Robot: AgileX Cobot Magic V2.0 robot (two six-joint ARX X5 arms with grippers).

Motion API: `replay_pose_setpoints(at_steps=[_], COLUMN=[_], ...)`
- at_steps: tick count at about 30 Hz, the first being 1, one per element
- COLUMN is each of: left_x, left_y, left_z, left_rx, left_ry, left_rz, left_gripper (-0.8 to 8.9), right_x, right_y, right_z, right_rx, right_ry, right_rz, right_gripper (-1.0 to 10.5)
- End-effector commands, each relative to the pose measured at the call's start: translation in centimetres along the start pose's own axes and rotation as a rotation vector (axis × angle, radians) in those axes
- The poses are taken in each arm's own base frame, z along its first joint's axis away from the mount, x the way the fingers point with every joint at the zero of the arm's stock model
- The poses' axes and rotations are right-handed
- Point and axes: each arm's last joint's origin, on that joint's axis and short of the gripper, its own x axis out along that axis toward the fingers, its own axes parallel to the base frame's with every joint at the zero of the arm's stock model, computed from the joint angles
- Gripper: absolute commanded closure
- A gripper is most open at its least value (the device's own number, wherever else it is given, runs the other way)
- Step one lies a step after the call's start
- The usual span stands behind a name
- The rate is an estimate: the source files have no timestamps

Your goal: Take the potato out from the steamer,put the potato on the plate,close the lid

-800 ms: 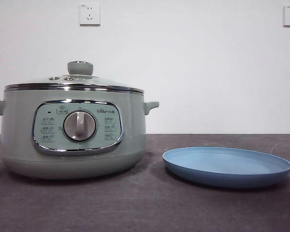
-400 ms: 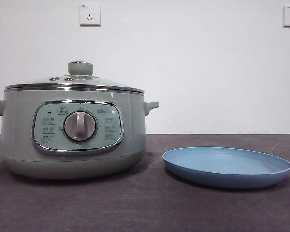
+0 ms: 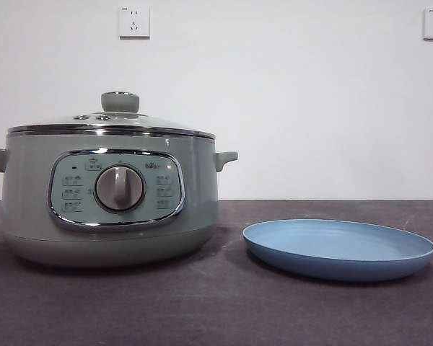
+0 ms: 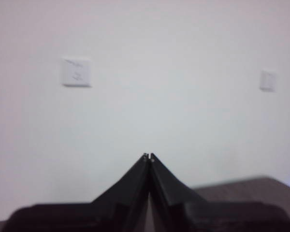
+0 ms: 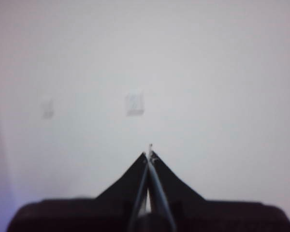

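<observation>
Lidded steamer [image 3: 108,205] beside bare blue plate [image 3: 339,249].

The lid [image 3: 110,122] sits closed on the steamer [image 3: 108,194]; the plate [image 3: 339,249] lies just beside it, bare.

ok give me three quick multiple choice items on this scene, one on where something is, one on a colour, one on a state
1. In the front view, where is the plate relative to the steamer?
A. on top of it
B. on the table beside it, apart
C. inside it

2. What colour is the plate?
A. light blue
B. red
C. black

3. What state is the lid in?
A. lying on the plate
B. held by a gripper
C. sitting closed on the steamer

Answers: 1 B, a gap of table separates them. 2 A, its whole surface is light blue. 3 C, its rim rests on the steamer's rim, while the left gripper and right gripper face the wall, jaws shut.
</observation>
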Motion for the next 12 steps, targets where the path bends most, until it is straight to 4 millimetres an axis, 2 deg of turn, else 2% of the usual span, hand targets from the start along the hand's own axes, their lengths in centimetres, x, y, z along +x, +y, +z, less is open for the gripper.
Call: replay_pose_setpoints(at_steps=[1, 7, 9, 10, 12], left_x=[1.6, 5.0, 6.1, 6.6, 7.4], left_y=[0.0, 0.4, 0.6, 0.7, 0.8], left_z=[1.2, 1.4, 1.1, 0.9, 0.4], left_rx=[0.027, -0.020, -0.028, -0.035, -0.043], left_ry=[0.101, 0.381, 0.444, 0.470, 0.497], left_rz=[-0.065, -0.151, -0.158, -0.157, -0.160], left_gripper=[8.19, 8.16, 7.96, 7.30, 5.22], right_x=[1.8, 5.6, 6.7, 7.2, 8.0], right_y=[-0.7, -2.6, -3.0, -3.1, -3.3], right_z=[1.3, 0.9, 0.4, 0.1, -0.5], right_rx=[-0.043, 0.011, 0.044, 0.058, 0.071], right_ry=[0.143, 0.462, 0.527, 0.549, 0.571], right_rz=[0.069, 0.112, 0.133, 0.140, 0.153], right_gripper=[9.5, 9.2, 8.0, 6.9, 4.9])
